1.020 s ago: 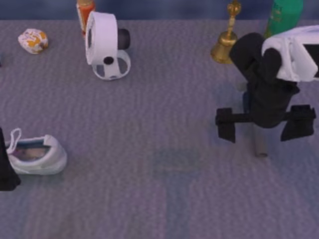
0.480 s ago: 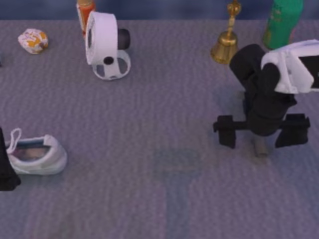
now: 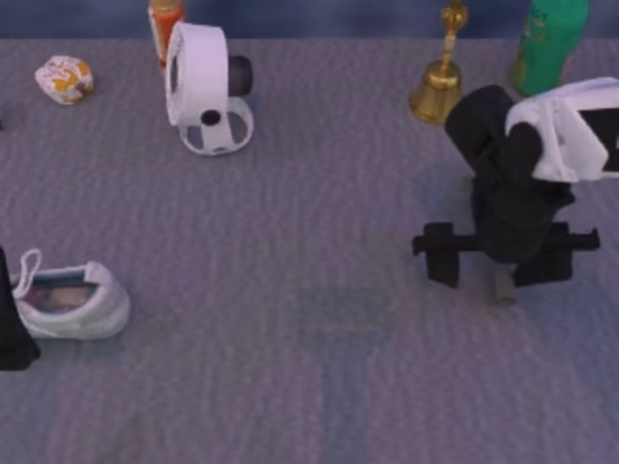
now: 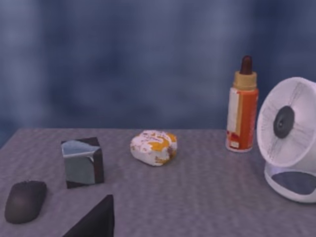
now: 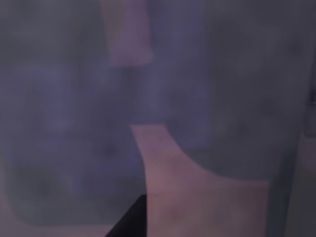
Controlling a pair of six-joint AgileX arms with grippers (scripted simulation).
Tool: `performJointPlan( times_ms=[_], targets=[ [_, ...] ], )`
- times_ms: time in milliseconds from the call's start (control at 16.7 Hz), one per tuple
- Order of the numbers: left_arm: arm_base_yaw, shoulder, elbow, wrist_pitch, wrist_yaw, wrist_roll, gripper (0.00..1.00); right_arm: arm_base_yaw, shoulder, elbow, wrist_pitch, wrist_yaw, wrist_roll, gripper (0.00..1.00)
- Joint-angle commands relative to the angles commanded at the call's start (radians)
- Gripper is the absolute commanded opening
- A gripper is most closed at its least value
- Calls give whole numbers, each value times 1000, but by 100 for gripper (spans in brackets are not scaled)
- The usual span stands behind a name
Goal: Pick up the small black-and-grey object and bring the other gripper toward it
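Note:
Only the grey handle end of the small black-and-grey object (image 3: 504, 287) shows in the top view, lying on the table at the right; its black head is hidden under my right arm. My right gripper (image 3: 493, 257) hangs directly over it, open, with one finger on each side of the handle and a gap still showing. The right wrist view is a very close blur with one black fingertip (image 5: 132, 221). The other gripper, my left gripper (image 3: 10, 324), is parked at the table's left edge beside the shoe, open, with one fingertip (image 4: 96, 219) in its wrist view.
A brass bell (image 3: 437, 87) and a green bottle (image 3: 547, 39) stand just behind the right arm. A white fan (image 3: 205, 87), an orange bottle (image 3: 164, 24) and a wrapped bun (image 3: 64, 77) stand at the back left. A white shoe (image 3: 68, 302) lies at the left. A dark cube (image 4: 82, 162) and a mouse (image 4: 25, 200) appear in the left wrist view.
My right gripper's fingers have drawn closer together around the handle, and the arm has sunk a little over it. The left arm has not moved.

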Motion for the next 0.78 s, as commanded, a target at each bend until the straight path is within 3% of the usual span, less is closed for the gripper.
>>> performJointPlan(
  times_ms=[300, 780],
  targets=[
    [0, 0, 0, 0, 0, 0, 100, 0, 0, 0, 0, 0, 0, 2],
    [0, 0, 0, 0, 0, 0, 100, 0, 0, 0, 0, 0, 0, 0]
  ],
)
